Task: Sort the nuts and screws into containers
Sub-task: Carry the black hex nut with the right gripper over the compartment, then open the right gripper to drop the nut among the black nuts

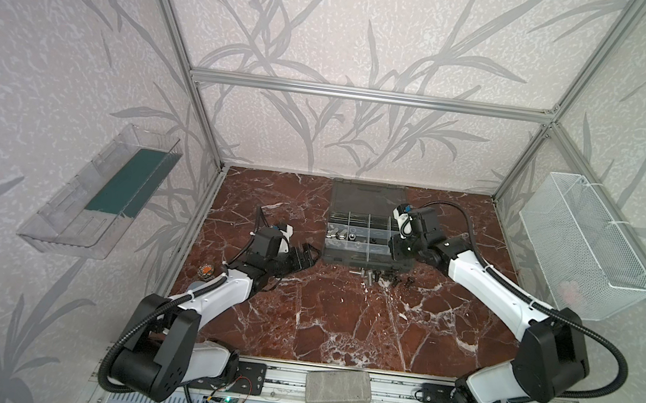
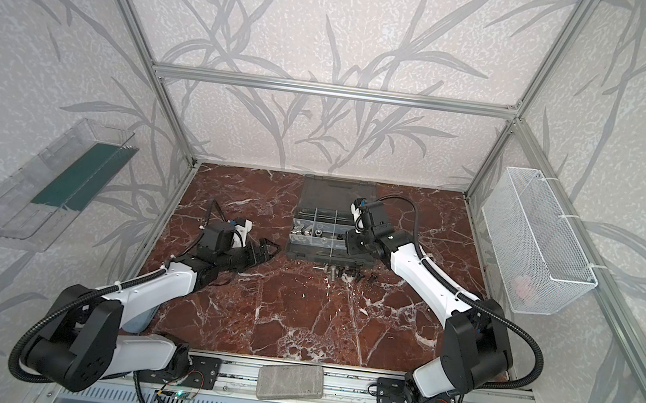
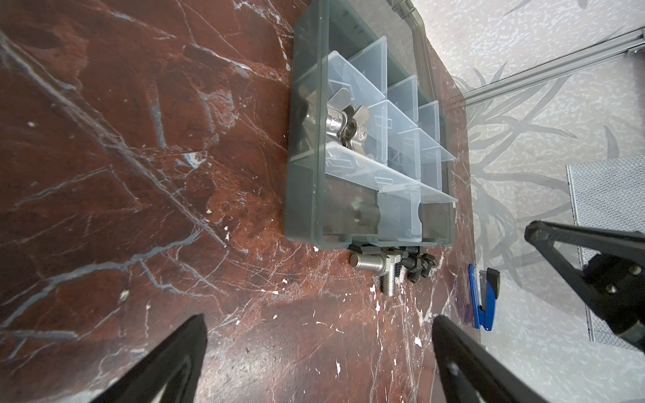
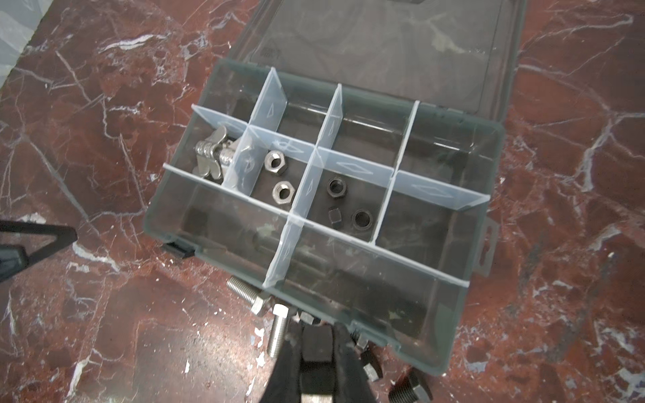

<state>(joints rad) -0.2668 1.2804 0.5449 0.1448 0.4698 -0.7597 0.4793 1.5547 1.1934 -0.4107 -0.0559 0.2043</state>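
The dark grey organizer case (image 1: 364, 263) (image 2: 327, 258) lies open at the back middle, with its containers (image 4: 343, 213) (image 3: 401, 125) divided by clear walls. Nuts sit in three cells: silver winged ones (image 4: 211, 155) (image 3: 343, 125), silver hex ones (image 4: 275, 162) and black ones (image 4: 336, 186). Loose screws (image 1: 377, 278) (image 2: 339, 273) (image 3: 384, 268), silver and black, lie against the case's front wall. My right gripper (image 4: 316, 329) (image 1: 398, 251) is shut on a black screw (image 4: 316, 343) just above that pile. My left gripper (image 3: 321, 331) (image 1: 304, 256) stands open and empty left of the case.
A white wire mesh basket (image 1: 584, 247) hangs on the right wall and a clear tray (image 1: 100, 192) with a green base on the left wall. A grey block (image 1: 338, 386) lies on the front rail. A small blue tool (image 3: 483, 300) lies near the table's right edge.
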